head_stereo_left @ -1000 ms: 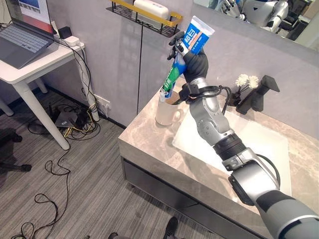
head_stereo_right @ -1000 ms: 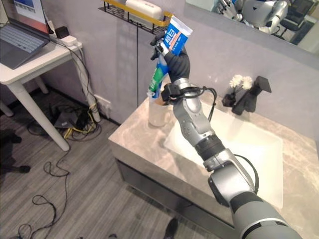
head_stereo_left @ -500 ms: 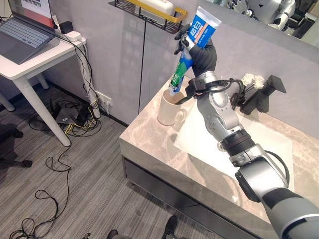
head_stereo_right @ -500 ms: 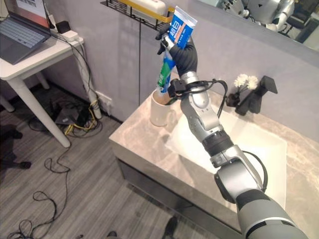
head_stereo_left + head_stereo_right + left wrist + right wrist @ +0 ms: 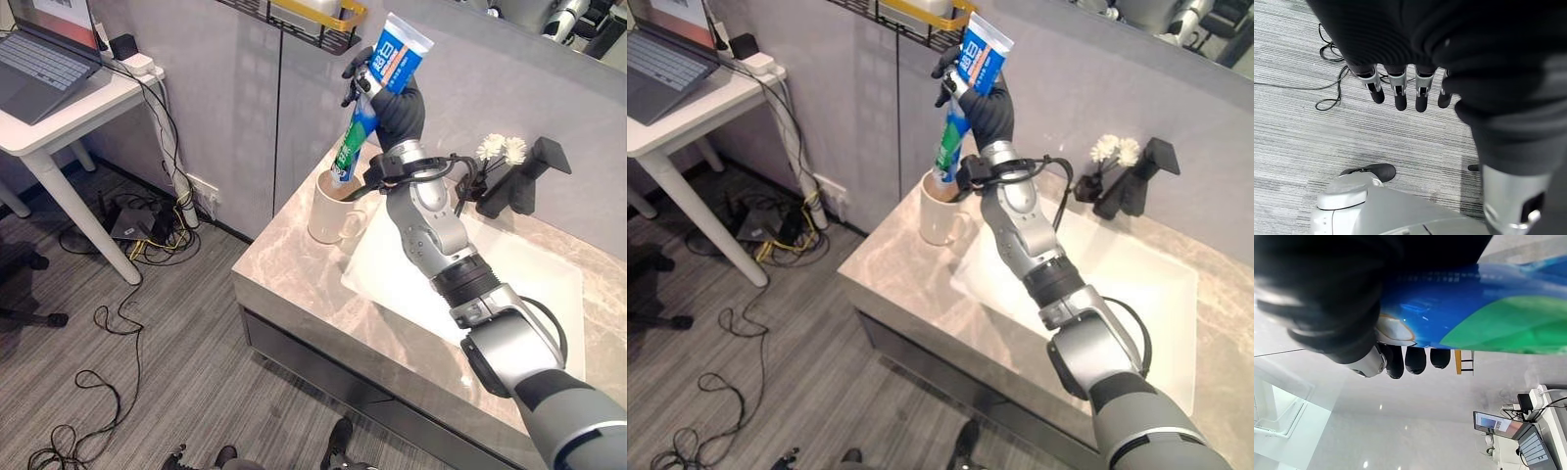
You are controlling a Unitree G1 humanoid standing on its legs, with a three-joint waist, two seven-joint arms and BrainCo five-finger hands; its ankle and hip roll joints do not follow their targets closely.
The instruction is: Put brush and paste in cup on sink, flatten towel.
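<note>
Left eye view: right hand [image 5: 390,103] clasps the paste [image 5: 372,96], cap end at the cup [image 5: 331,209] mouth near the counter's [image 5: 294,284] 10 o'clock corner. Tilted, the tube could catch the rim and tip the cup. Left hand [image 5: 1400,88] hangs relaxed, holding nothing.

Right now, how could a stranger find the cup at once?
Find the marble counter around the white sink. At its far left corner, by the grey wall, stands the cup: a cream mug, with the paste in the right hand entering it.
</note>
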